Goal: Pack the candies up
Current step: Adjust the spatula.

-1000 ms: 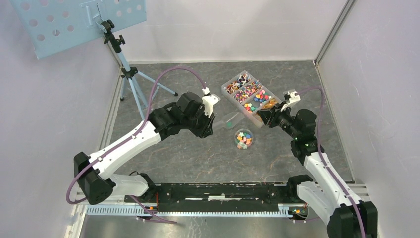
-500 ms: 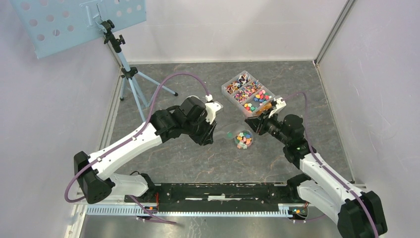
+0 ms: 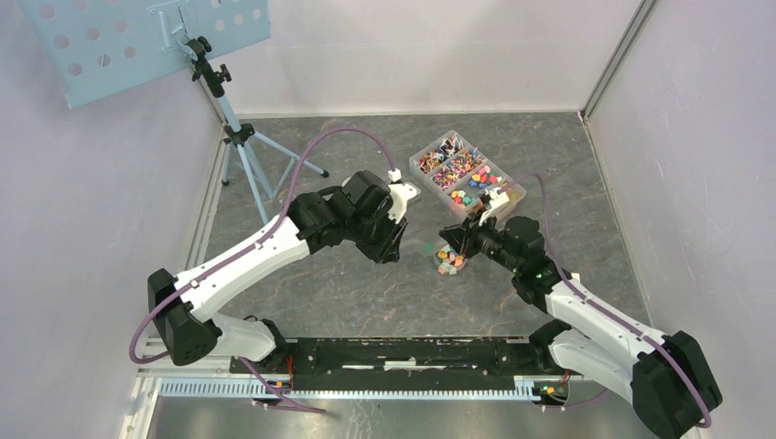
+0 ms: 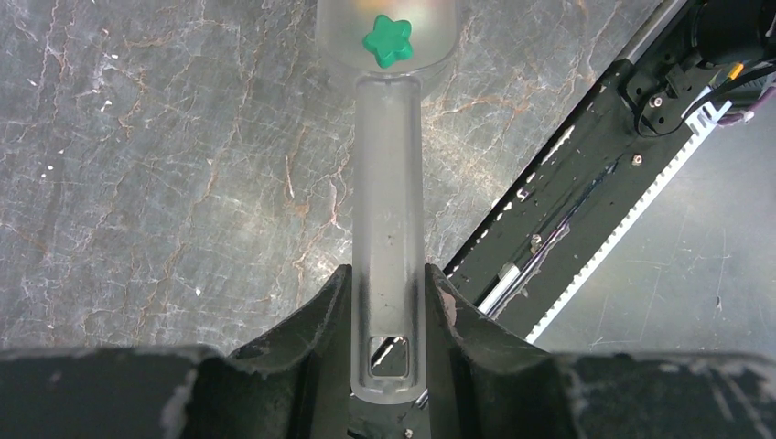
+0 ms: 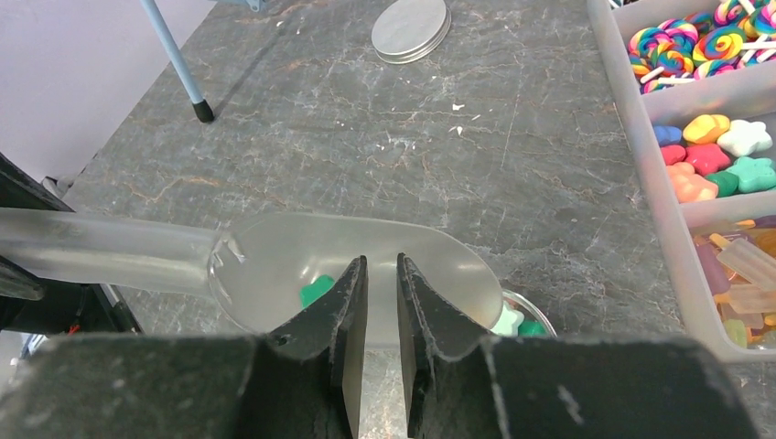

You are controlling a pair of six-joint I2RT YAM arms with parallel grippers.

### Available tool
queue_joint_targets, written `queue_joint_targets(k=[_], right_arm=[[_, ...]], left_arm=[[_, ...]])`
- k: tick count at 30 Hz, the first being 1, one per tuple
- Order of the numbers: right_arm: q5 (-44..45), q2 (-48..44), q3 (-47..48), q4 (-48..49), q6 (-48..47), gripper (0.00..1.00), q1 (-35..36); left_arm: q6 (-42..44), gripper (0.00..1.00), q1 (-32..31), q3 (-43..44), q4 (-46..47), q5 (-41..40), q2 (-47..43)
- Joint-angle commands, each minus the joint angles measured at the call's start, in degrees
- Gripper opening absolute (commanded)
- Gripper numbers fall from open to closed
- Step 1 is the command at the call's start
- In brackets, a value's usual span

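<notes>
My left gripper (image 4: 389, 283) is shut on the handle of a translucent scoop (image 4: 389, 210). A green star candy (image 4: 388, 40) lies in the scoop's bowl. In the top view the left gripper (image 3: 395, 240) holds the scoop (image 3: 426, 245) just left of a small clear jar (image 3: 448, 259) of mixed candies. My right gripper (image 5: 382, 274) hovers over the scoop bowl (image 5: 274, 261), jaws a narrow gap apart with nothing between them. The green candy (image 5: 317, 290) shows left of the right fingers. The jar's rim (image 5: 535, 320) peeks out under the bowl's right end.
A clear compartment box (image 3: 467, 176) of sorted candies stands behind the jar; its near wall (image 5: 654, 183) shows in the right wrist view. A grey round lid (image 5: 411, 27) lies farther back. A tripod (image 3: 240, 137) stands at the back left. The black base rail (image 4: 586, 183) runs at the near edge.
The right gripper swung left from the compartment box to over the jar and scoop. The left arm kept the scoop nearly still, beside the jar.
</notes>
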Motion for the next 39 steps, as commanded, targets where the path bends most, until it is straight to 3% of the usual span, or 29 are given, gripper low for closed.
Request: queue_joint_targets(k=[1, 39], right_arm=[[2.32, 0.21, -1.47, 2.63, -1.06, 0.23, 0.94], [5.72, -0.99, -5.09, 2.21, -1.94, 0.23, 5.99]], left_arm=[[-1.64, 0.02, -0.34, 4.18, -0.81, 2.23, 1.27], [-1.46, 0.02, -0.65, 9.05, -2.59, 4.54, 4.93]])
